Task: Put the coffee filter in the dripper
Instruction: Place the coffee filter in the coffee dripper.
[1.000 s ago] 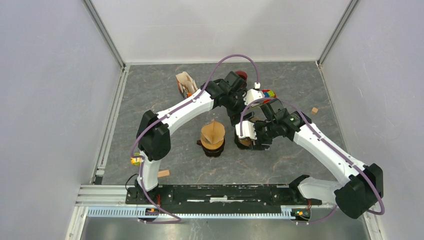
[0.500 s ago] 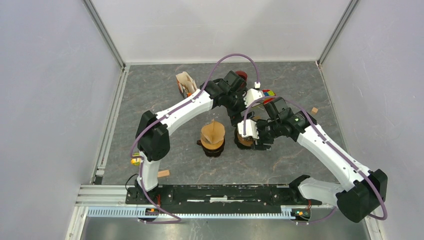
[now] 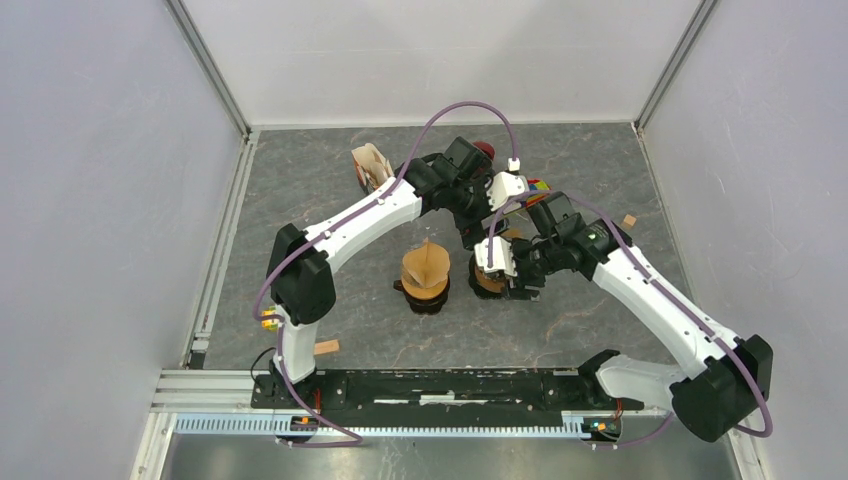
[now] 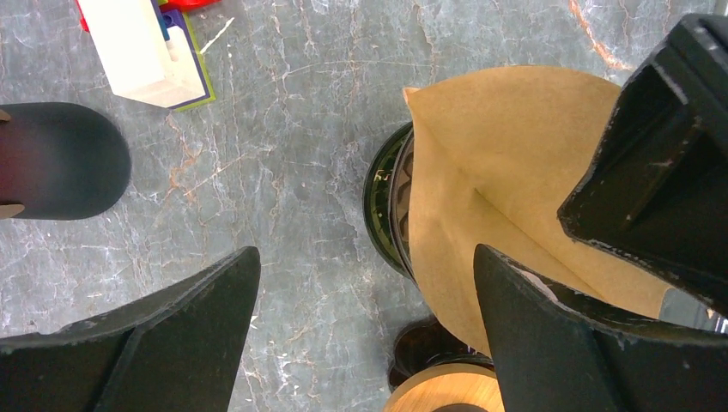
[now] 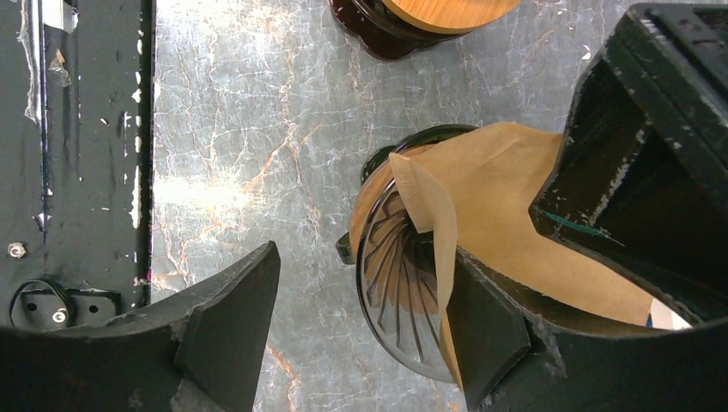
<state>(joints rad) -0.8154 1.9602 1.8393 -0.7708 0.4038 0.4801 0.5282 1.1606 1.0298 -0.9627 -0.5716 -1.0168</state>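
Observation:
A brown paper coffee filter [image 5: 502, 202] sits tilted and partly folded in the dark ribbed glass dripper [image 5: 402, 296]. My right gripper [image 5: 367, 253] straddles the dripper with its jaws open; one finger [image 5: 485, 330] rests against the filter's edge. In the left wrist view the same filter [image 4: 506, 184] fills the dripper [image 4: 382, 202]. My left gripper [image 4: 367, 253] hovers open above it, holding nothing. From the top view both grippers crowd over the dripper [image 3: 487, 283], the left gripper [image 3: 478, 228] just behind the right gripper [image 3: 500, 272].
A second dripper with a wooden collar [image 3: 425, 280] and a filter cone stands left of the first. A stack of filters [image 3: 372, 167] is at the back left, a colour cube [image 3: 538, 187] behind the arms. Small wooden blocks [image 3: 629, 220] lie around.
My right arm has risen slightly, and its jaws have opened a little wider. The left wrist has risen a little. The filter stays in the dripper.

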